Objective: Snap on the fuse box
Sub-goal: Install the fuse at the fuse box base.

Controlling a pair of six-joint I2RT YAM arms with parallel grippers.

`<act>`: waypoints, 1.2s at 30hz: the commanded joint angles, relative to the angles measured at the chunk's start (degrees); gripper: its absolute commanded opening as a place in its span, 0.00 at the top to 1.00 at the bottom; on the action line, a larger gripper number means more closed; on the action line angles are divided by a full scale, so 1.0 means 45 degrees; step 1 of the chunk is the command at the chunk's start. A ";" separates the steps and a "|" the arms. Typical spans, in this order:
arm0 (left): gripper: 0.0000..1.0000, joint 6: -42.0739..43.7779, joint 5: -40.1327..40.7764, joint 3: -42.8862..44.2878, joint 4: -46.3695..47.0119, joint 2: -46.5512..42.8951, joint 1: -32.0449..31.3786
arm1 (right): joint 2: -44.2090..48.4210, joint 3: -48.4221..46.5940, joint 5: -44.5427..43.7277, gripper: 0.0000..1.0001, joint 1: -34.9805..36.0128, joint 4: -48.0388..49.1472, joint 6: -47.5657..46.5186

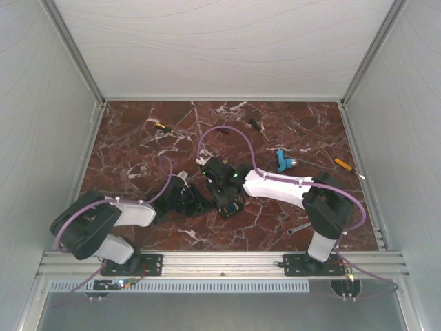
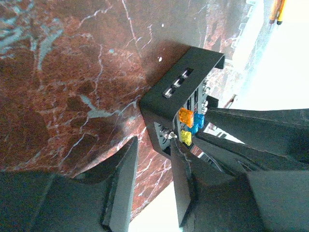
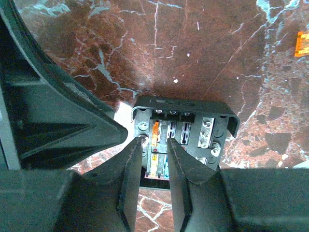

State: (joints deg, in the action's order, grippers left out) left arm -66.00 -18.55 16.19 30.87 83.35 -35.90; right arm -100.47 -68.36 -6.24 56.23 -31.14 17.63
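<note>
Black fuse box (image 3: pixel 183 128) on desk (image 3: pixel 193 58), touching right tool (image 3: pixel 154 141) at 12 o'clock. Left tool (image 2: pixel 153 141) beside it. Both 2 tools narrowly apart, holding nothing. Best: press straight down, evenly, w/ box steadied.

No lettering, number, brand or sign is legible in any view; the fuse box (image 3: pixel 193 130) bears no readable marking.
</note>
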 commanded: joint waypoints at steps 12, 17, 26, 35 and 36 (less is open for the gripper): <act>0.59 0.1232 -0.0148 0.1114 -0.0435 -0.0113 0.0864 | 0.0209 -0.0197 0.1396 0.82 -0.0793 0.0318 0.0104; 0.60 0.1382 -0.0367 0.1463 -0.0369 0.0395 0.0868 | 0.0090 -0.0161 0.1588 0.83 -0.0820 0.0346 0.0165; 0.70 0.1327 -0.0561 0.1508 0.0038 0.1194 0.0868 | -0.0312 -0.0185 0.1788 0.88 -0.0816 0.0325 0.0237; 0.75 0.1268 -0.0606 0.1312 0.0069 0.1327 0.0863 | -0.0626 -0.0157 0.1569 1.00 -0.0891 -0.0221 0.0154; 0.75 0.1268 -0.0605 0.1282 0.0072 0.1339 0.0868 | -0.0673 -0.0119 0.1534 1.00 -0.0893 -0.0287 0.0129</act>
State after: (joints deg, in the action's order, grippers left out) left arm -60.88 -21.67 21.54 31.22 88.23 -32.01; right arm -101.80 -68.38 1.30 52.69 -30.37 18.31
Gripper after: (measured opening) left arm 0.259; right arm 0.012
